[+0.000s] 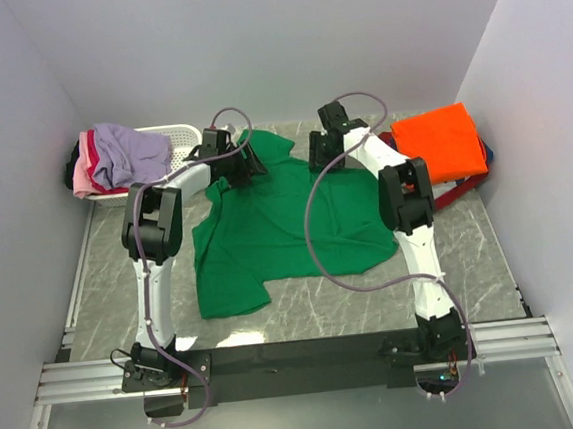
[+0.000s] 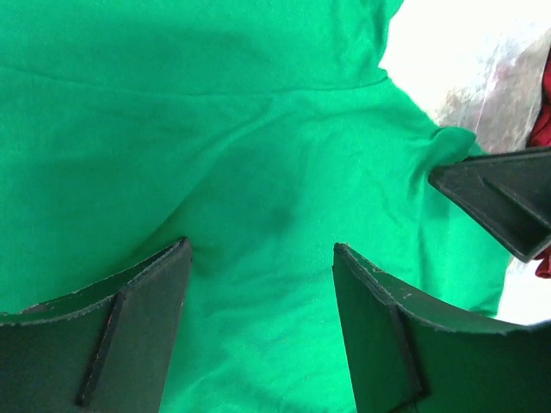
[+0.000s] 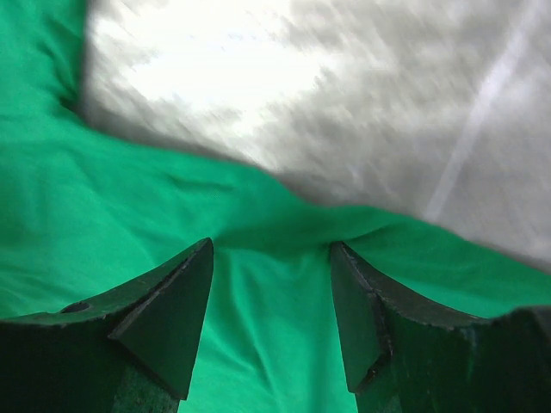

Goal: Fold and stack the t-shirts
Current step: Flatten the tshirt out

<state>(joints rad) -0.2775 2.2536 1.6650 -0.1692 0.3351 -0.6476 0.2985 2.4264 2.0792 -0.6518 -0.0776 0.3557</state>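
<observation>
The green t-shirt (image 1: 288, 229) is being shown lying flat and open in the middle of the top view, on the grey marbled table (image 1: 471, 259). Its collar end is pointing toward the left of the frame and its hem toward the right, and one lower corner is reaching further down at the lower left. Some creases are being seen across the body.

The left gripper (image 1: 245, 163) is being held over the upper left part of this shirt, near the shoulder and sleeve. In the left wrist view its jaws are being held wide apart with only green cloth showing between them, and nothing is being gripped. Whether the tips are touching the cloth cannot be told.

The right gripper (image 1: 323, 151) is being held over the upper right part of the shirt, near its upper side edge, just beside the left one. In the right wrist view its jaws are also standing apart, moderately wide, over the edge of the green cloth where it meets bare table. Nothing is being held there either.

At the upper right of the top view an orange t-shirt (image 1: 443, 141) is lying folded on top of a red t-shirt (image 1: 452, 193) and a navy t-shirt (image 1: 486, 152), whose edges are showing beneath it. At the upper left a white slotted basket (image 1: 181, 135) is carrying a crumpled lavender t-shirt (image 1: 126, 153) and a pink t-shirt (image 1: 83, 177), both hanging over its rim.
</observation>
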